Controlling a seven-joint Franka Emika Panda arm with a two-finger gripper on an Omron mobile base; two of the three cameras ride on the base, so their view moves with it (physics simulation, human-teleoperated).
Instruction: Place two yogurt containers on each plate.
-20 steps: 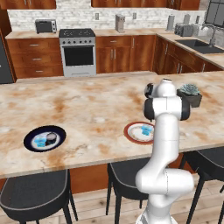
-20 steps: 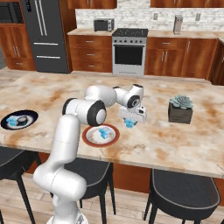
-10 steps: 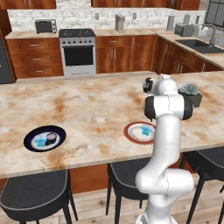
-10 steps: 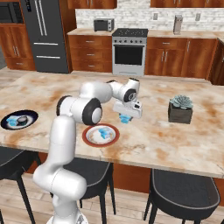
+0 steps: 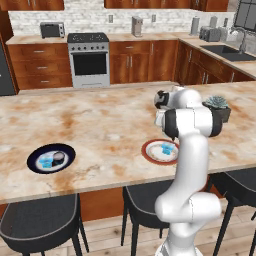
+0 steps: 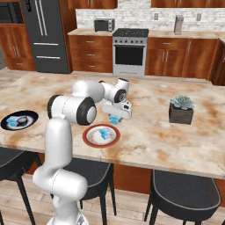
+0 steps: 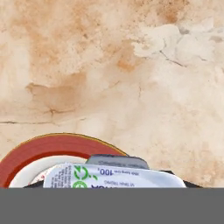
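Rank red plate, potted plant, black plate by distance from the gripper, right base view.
From the gripper, which holds a yogurt cup:
1. Red plate, just below it toward the counter's near edge.
2. Potted plant, off to the right.
3. Black plate, far left.

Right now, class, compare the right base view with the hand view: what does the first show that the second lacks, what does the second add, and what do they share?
Right base view alone: the black plate, the plant, the stove and the arm itself. Hand view alone: the green print on the lid of the cup. Shared: that cup held in the hand, the red plate and the marble counter.
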